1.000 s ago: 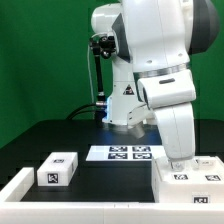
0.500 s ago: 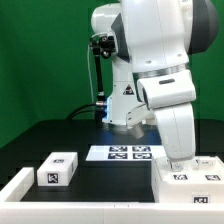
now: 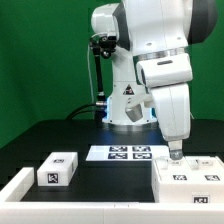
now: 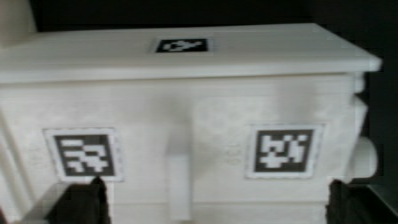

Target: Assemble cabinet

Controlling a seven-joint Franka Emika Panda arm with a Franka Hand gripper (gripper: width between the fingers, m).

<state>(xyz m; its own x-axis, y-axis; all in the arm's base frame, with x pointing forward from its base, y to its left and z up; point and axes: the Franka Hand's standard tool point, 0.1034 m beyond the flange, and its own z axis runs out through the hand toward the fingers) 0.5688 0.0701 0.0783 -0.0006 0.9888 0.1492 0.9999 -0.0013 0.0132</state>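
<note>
One large white plastic box-like cabinet (image 3: 187, 178) on black table (image 3: 110, 185), near edge, exterior view's right, square black-and-white tags (image 4: 285, 152) on top and front, two-finger gripper (image 3: 175, 152) just above, fingers (image 4: 80, 205) spread wide, holding nothing, flat white marker board (image 3: 128, 153) beyond.

- A plain green backdrop (image 3: 40, 60) covers the whole rear wall, evenly lit.
- The counter (image 3: 60, 138) is flat matte black, perhaps cloth-covered, under soft light.
</note>
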